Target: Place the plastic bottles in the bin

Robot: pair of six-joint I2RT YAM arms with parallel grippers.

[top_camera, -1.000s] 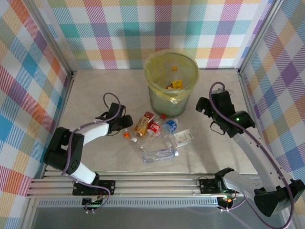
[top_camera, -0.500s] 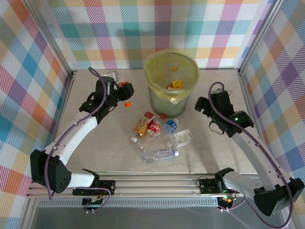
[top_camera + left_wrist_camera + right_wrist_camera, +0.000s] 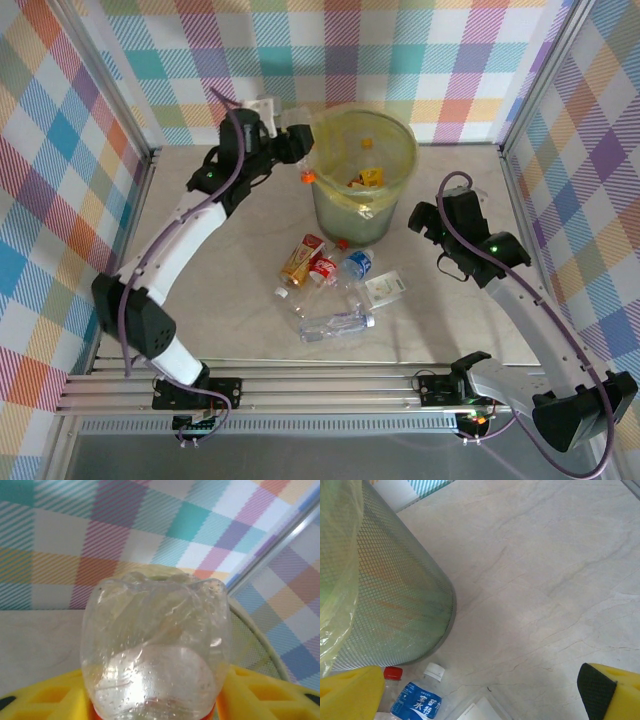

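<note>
**Pale marbled table, plaid walls: bottle held at the bin's left rim**

Top view: left gripper point(image 3: 297, 152) clamps a clear, orange-capped plastic bottle point(image 3: 306, 172) just left of the round grey-green, yellow-lined bin point(image 3: 405, 150); remaining bottles point(image 3: 330, 285) lie on its near side.
Left wrist view: bottle's base end leads, bin rim ahead-right.
Right wrist view: right gripper point(image 3: 475, 690) gapes wide, empty, beside the bin.

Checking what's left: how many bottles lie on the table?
6 bottles before the bin: orange, red-labelled, blue-labelled, white-labelled, white-capped clear, large clear; more may be hidden.
</note>
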